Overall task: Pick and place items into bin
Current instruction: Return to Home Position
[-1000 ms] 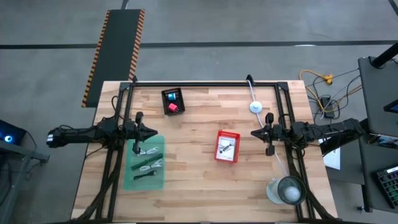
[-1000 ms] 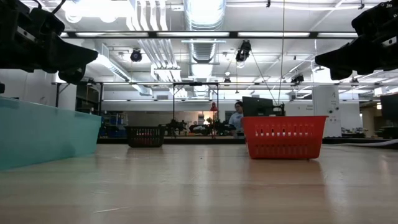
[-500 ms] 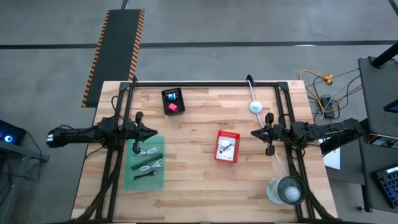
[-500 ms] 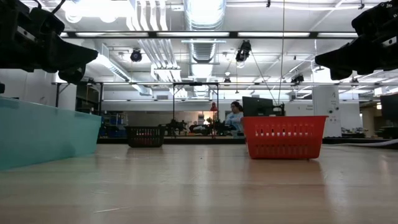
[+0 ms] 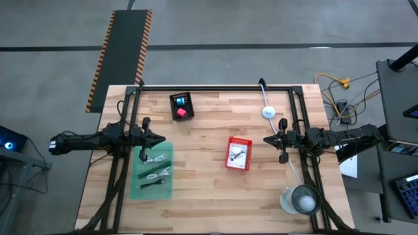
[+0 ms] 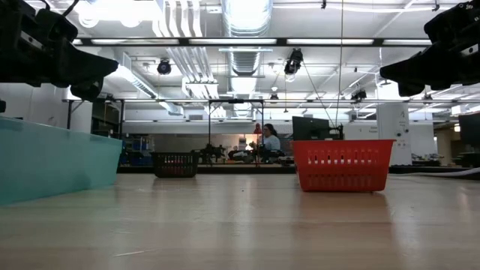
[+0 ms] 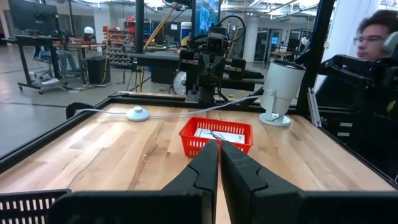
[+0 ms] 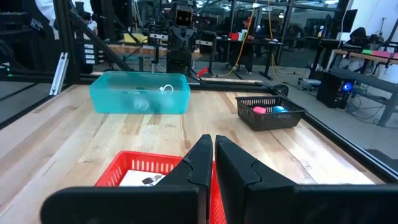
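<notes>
My left gripper (image 5: 162, 138) hangs shut above the table's left side, over the far end of a teal bin (image 5: 151, 171) that holds black and white cable pieces (image 5: 157, 172). My right gripper (image 5: 265, 139) hangs shut on the right, beside a red basket (image 5: 239, 153) with a white printed packet (image 7: 217, 132) lying in it. A black basket (image 5: 181, 106) near the far edge holds the red cube (image 5: 182, 113) and the blue cube (image 5: 181, 101). All three containers stand on the table. A green stick lies in the teal bin.
A white round lamp (image 5: 304, 199) stands at the near right corner. A white puck (image 5: 268, 112) with a white cable lies by the far right. Black frame rails (image 5: 215, 88) border the table. Bare wood lies between the baskets and along the near edge.
Both arms and all items have kept still. Only a person in the room behind the table has walked leftward in the low view.
</notes>
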